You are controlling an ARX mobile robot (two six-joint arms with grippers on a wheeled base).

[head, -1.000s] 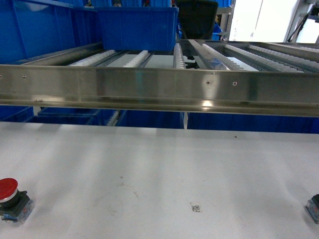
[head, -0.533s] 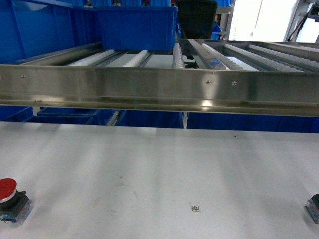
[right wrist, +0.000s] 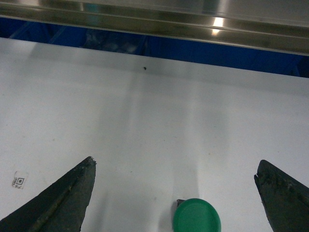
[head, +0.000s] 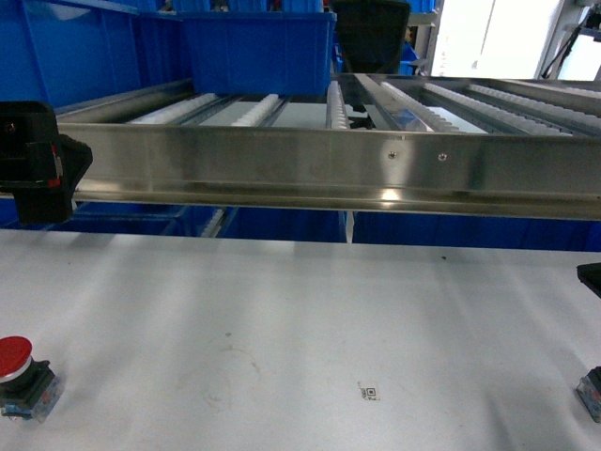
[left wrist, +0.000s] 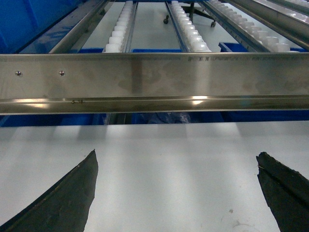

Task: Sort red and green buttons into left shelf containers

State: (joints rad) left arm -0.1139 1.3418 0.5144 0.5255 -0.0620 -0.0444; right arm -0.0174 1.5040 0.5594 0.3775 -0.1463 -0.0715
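The red button (head: 21, 376) stands upright on the white tabletop (head: 300, 319) at about 8 o'clock in the head view, its dark body partly cut by the left edge. A second button (head: 591, 393) sits at about 4 o'clock, cropped by the right edge so its cap is hidden there; the right wrist view shows a green button (right wrist: 197, 216) at 6 o'clock, cut off by the bottom edge.

The right claw (right wrist: 176, 188) is spread wide, the green cap between its fingers without touching them. The left claw (left wrist: 176, 188) is also spread, with only bare tabletop between its tips.

Beyond, at 12 o'clock, a steel roller shelf (head: 310, 164) spans the view. A large blue bin (head: 258, 52) rests on it at 11 o'clock, its top cropped.
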